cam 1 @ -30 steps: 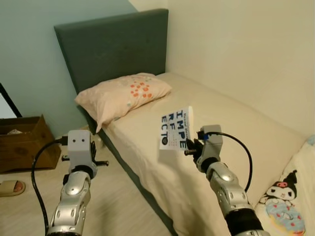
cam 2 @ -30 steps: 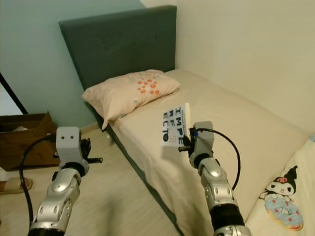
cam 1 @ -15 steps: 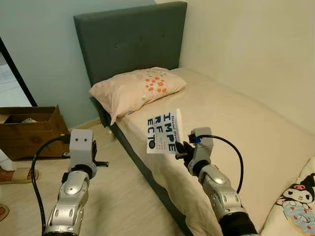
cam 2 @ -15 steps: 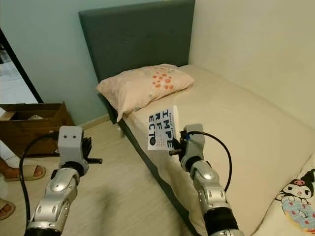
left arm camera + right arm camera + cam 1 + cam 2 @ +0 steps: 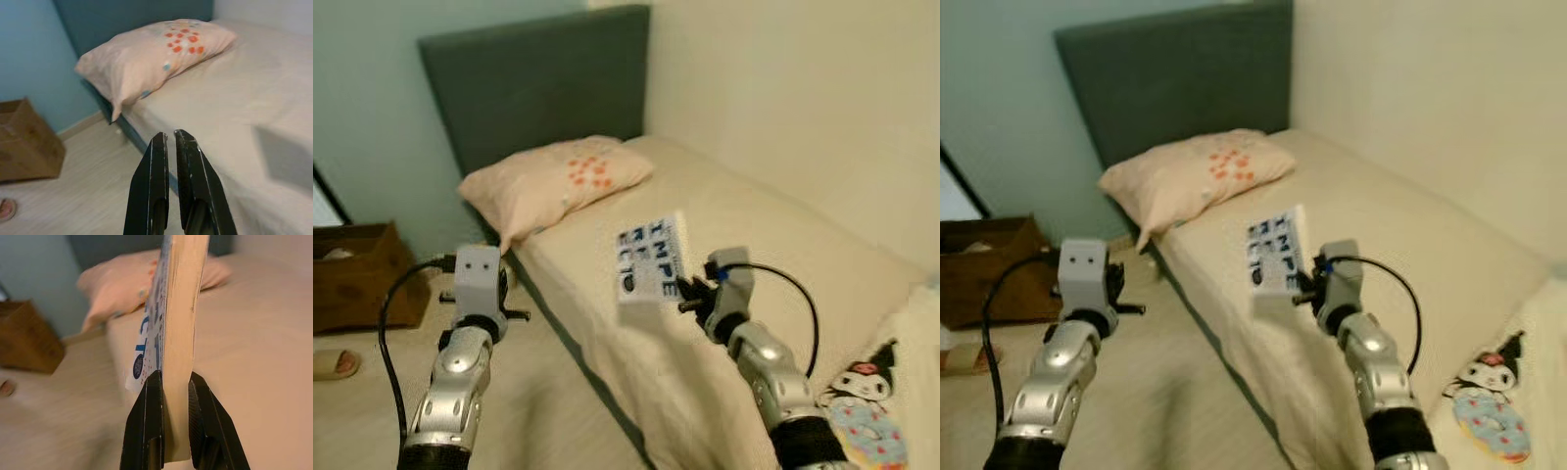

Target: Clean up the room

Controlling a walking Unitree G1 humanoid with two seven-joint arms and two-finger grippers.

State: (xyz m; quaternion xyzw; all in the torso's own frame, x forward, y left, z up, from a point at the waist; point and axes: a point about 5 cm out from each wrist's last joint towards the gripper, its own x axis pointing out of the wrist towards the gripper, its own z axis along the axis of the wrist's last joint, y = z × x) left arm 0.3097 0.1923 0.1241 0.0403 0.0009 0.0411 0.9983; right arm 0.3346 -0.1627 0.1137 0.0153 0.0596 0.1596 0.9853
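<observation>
The bed [image 5: 783,255] runs along the wall ahead of me, a peach pillow [image 5: 553,181] lying at its dark headboard [image 5: 529,83]. A brown cardboard box [image 5: 357,279] stands on the floor to my left. My right gripper [image 5: 168,382] clamps a white book [image 5: 651,258] upright above the mattress edge. My left gripper [image 5: 168,139] hovers over the floor beside the bed, fingers nearly touching, empty.

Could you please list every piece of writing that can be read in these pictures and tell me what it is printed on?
"IMPE": top row of large blue letters on the cover of the book clamped in the right gripper.
The two rows beneath it on the cover read "RF" and "ECT".
No other writing can be made out.
</observation>
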